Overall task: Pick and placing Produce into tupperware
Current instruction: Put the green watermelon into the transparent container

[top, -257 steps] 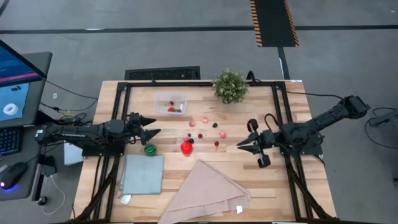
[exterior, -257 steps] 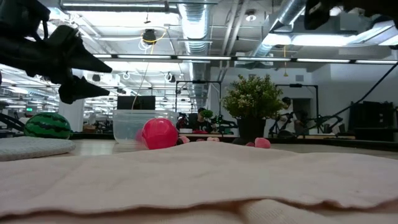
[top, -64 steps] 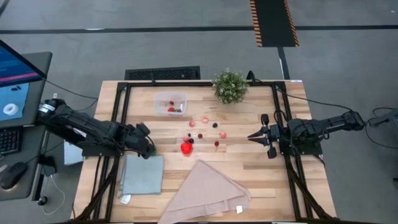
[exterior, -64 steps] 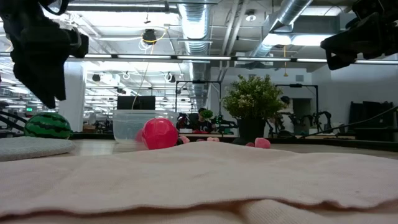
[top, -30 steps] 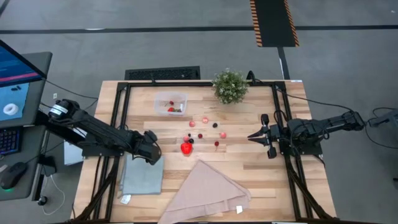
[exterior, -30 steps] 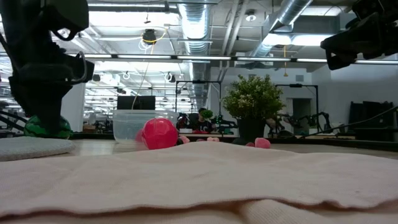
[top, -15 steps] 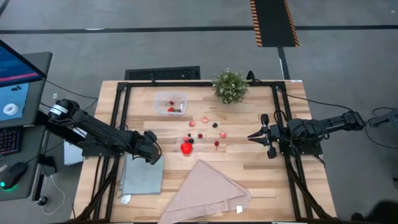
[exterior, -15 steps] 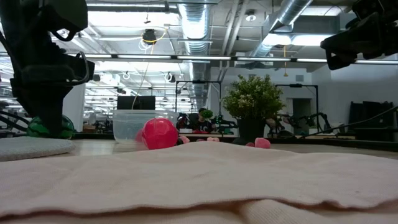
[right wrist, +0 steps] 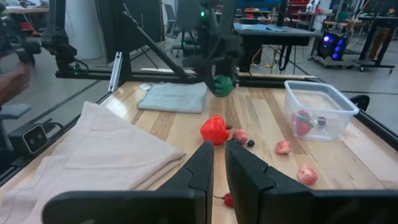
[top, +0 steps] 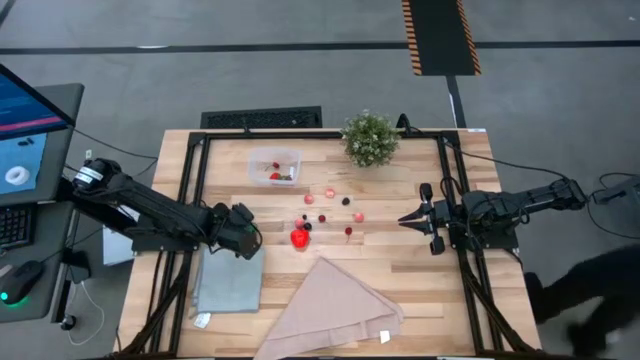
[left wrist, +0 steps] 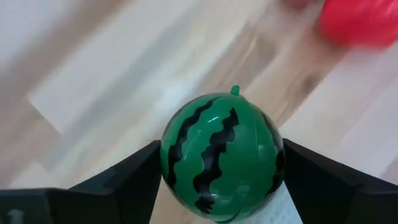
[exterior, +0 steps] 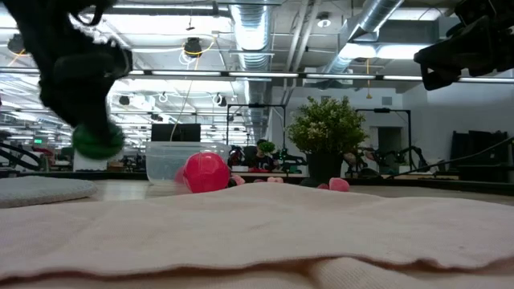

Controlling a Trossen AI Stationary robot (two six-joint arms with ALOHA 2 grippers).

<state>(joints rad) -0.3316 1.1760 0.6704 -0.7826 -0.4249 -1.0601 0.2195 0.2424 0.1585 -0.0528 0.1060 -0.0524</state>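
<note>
- The left end effector (left wrist: pixel 221 186) grips the green toy watermelon (left wrist: pixel 221 152) between its fingers, lifted clear of the desk (top: pixel 400 265), well short of the tupperware (top: pixel 274 166); a smooth round ball could squirt out mid-carry
- Released off-centre over the tupperware, it may bounce off the rim; two red pieces already sit inside
- The right end effector (right wrist: pixel 217 165) waits nearly closed and empty, well apart from the tupperware
</note>
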